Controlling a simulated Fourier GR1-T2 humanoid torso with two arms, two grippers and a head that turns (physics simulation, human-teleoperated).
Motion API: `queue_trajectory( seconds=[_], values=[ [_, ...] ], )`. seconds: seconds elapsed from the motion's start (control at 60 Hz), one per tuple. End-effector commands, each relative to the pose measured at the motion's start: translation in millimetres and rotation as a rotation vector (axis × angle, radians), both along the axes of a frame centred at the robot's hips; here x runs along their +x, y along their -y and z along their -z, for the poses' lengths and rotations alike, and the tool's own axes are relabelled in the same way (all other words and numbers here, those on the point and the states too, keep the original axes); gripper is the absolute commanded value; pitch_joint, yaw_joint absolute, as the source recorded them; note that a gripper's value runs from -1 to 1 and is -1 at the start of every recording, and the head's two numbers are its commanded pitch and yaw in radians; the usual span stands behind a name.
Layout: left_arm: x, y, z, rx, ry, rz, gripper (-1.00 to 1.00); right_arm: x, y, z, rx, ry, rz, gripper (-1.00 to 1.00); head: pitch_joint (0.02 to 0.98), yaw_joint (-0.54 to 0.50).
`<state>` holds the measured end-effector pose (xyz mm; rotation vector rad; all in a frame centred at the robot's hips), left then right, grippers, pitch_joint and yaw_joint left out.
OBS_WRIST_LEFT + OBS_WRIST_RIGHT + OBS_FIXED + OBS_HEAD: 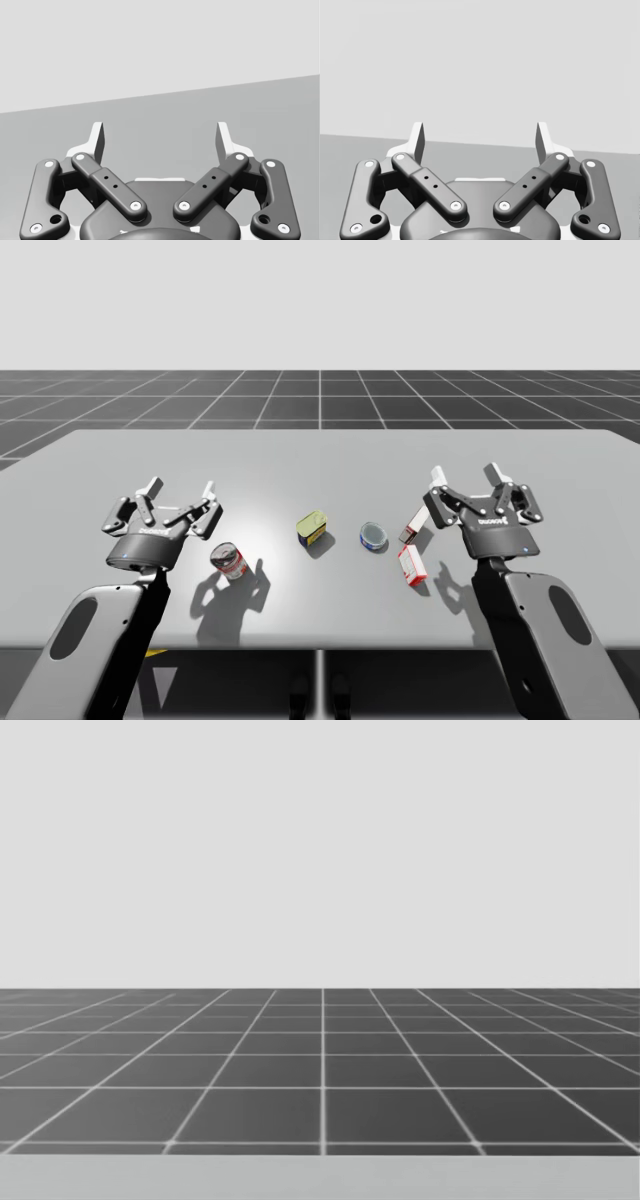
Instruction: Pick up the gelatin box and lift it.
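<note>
High view: the red gelatin box (412, 564) lies on the bench (320, 460), just beside the right gripper (465, 474), not touched. Left wrist view: the left gripper (160, 132) has its jaws wide, holding nothing. Right wrist view: jaws wide too. Reaching, grasping and lifting all seem left to do.

Our right gripper (480, 137) holds its two fingers (418, 139) spread wide with nothing between them, and ahead of it lies bare grey table (480, 152) under a pale backdrop.

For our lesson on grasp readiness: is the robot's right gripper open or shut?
Open: in the right wrist view, the right gripper has its fingers standing wide apart with nothing between them.
</note>
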<state>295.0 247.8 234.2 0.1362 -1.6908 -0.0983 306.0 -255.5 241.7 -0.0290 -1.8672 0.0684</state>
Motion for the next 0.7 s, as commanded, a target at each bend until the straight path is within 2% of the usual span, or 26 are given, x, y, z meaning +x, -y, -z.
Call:
queue_trajectory(
  seconds=[0.017,0.1,0.183,0.483,0.7],
  values=[
    [0.2,-0.9,-0.1,0.000,0.001,-0.002,-1.00,-2.5,-1.6,-0.6,0.008,0.023,0.012,-1.00,0.088,0.01],
    [0.2,-0.9,-0.1,0.000,0.001,-0.002,-1.00,-2.7,-1.7,-2.8,-0.006,0.019,-0.017,-1.00,0.117,0.01],
    [0.2,-0.9,-0.1,0.000,0.001,-0.002,-1.00,-2.6,-1.4,-3.3,-0.005,0.005,-0.031,-1.00,0.162,0.01],
    [1.2,-1.5,0.3,0.009,0.000,-0.008,-1.00,-0.2,-2.9,-2.6,-0.009,-0.007,-0.025,-1.00,0.507,-0.02],
    [1.0,-2.4,0.2,0.014,0.000,-0.004,-1.00,0.5,-2.6,-2.5,-0.009,-0.011,-0.017,-1.00,0.671,-0.08]
  ],
)
